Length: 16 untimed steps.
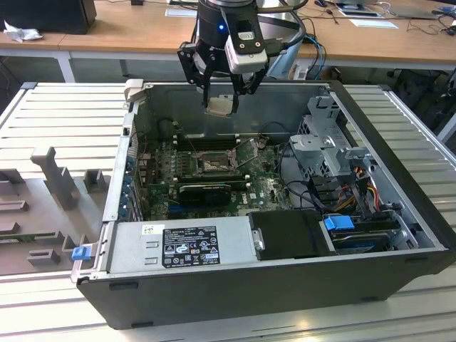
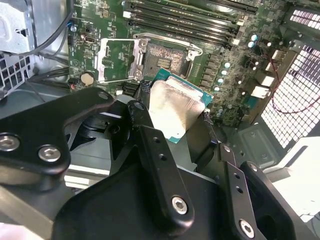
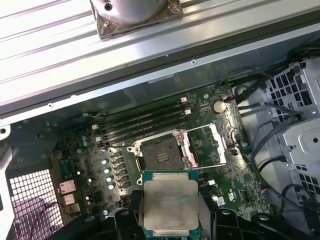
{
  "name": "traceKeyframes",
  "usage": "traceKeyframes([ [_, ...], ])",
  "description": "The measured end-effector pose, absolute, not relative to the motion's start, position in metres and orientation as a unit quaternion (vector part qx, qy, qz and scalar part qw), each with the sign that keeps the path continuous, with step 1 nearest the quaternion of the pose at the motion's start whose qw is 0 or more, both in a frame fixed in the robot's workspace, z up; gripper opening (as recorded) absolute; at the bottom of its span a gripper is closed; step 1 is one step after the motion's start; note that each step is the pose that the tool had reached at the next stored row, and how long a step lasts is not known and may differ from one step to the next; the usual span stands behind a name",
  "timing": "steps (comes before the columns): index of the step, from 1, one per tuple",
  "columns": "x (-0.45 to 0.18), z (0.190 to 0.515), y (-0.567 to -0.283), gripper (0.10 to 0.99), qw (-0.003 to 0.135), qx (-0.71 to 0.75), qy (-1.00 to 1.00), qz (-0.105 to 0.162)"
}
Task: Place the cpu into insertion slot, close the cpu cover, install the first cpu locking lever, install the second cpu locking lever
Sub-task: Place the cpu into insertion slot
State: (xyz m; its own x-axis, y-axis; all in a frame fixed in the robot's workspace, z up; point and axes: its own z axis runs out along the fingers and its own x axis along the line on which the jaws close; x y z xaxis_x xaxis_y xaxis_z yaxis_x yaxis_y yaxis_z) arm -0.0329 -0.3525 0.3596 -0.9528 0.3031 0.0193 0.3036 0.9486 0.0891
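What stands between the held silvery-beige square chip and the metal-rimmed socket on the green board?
Nothing visible. The black gripper holds the cpu above the open case. The square insertion slot lies bare, with the thin silvery cpu cover swung open beside it.

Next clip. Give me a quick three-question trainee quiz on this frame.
1. True or false: the cpu already sits in the slot.
2. The cover is: A) shut over the slot; B) swung open beside the slot; C) held by the gripper.
3. Fill in: the gripper is shut on the ____.
Key: 1 false, the gripper holds it clear of the slot; 2 B; 3 cpu.
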Motion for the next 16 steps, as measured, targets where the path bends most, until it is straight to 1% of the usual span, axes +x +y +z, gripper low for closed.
traceKeyframes([
  [16, -0.0329, 0.3517, -0.3525, 0.533, 0.002, -0.173, -0.984, -0.045],
])
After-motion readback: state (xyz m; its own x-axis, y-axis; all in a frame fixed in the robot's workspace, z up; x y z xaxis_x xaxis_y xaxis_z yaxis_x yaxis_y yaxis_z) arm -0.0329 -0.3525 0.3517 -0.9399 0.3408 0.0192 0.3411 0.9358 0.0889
